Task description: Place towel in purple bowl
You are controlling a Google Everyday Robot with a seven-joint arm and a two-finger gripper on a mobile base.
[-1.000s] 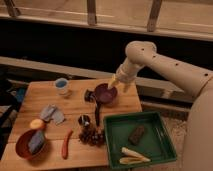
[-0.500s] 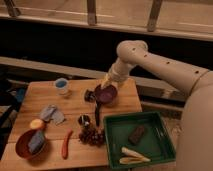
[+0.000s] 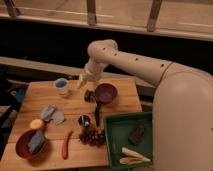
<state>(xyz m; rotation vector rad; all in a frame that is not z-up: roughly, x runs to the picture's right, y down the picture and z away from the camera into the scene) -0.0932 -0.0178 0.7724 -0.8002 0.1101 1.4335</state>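
My gripper hangs above the back of the wooden table, between the blue cup and the purple bowl. It is partly open, and I see nothing hanging from it. A second ago it was on the far side of the bowl's rim; since then I have swung across to my left and come clear of the bowl, now closer to the cup. I read that as the reach for the cloth, not the delivery. The towel, a crumpled grey-blue piece, lies flat on the table well forward and left of my gripper, just behind a yellow fruit and the red bowl. The purple bowl looks to hold nothing, with a small dark can touching its left side. The pickup is not yet made. No brand, label or writing can be read on anything here.
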